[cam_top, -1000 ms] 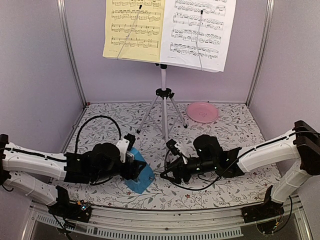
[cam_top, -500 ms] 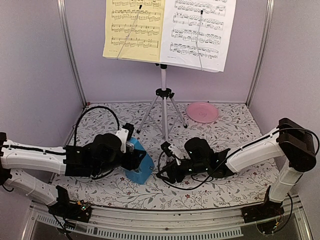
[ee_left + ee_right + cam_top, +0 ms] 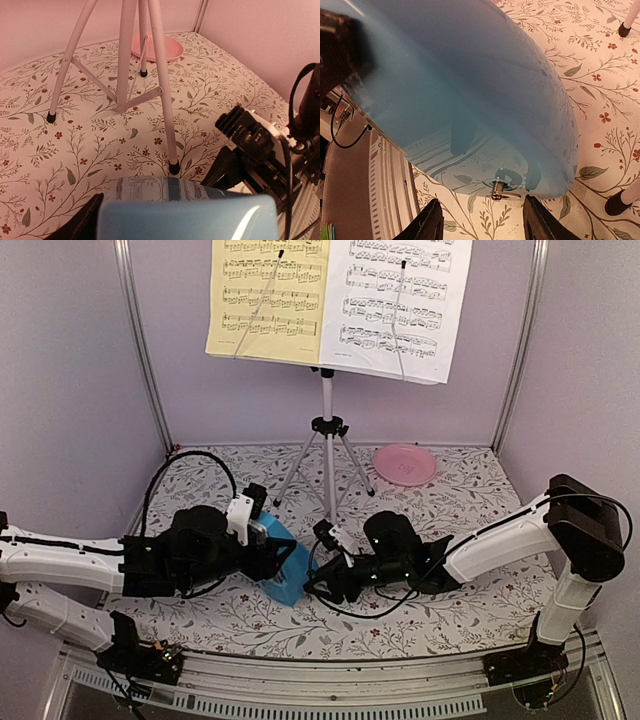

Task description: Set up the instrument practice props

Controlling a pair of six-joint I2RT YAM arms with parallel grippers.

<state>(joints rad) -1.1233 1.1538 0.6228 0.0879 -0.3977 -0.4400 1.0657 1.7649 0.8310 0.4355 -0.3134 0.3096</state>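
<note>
One blue metronome (image 3: 285, 575) tilted at front-centre of the bench (image 3: 470, 490), pinched in my left jaws; resting or lifted, I cannot tell. My right jaws spread, just beside it. Behind: music stand (image 3: 327, 435) carrying yellow sheet (image 3: 265, 300) and white sheet (image 3: 400, 300). Pink plate (image 3: 405, 464) at rear.

A pink round plate (image 3: 405, 464) lies flat on the table (image 3: 470, 500), far back on the right side, close to the back wall. A white cloth with little green leaves and red flowers covers the table. Pale purple walls (image 3: 70, 390) stand on three sides. Two shiny silver posts (image 3: 140, 350) go up in the back corners. A grey metal rail (image 3: 330, 680) runs along the near edge.
</note>
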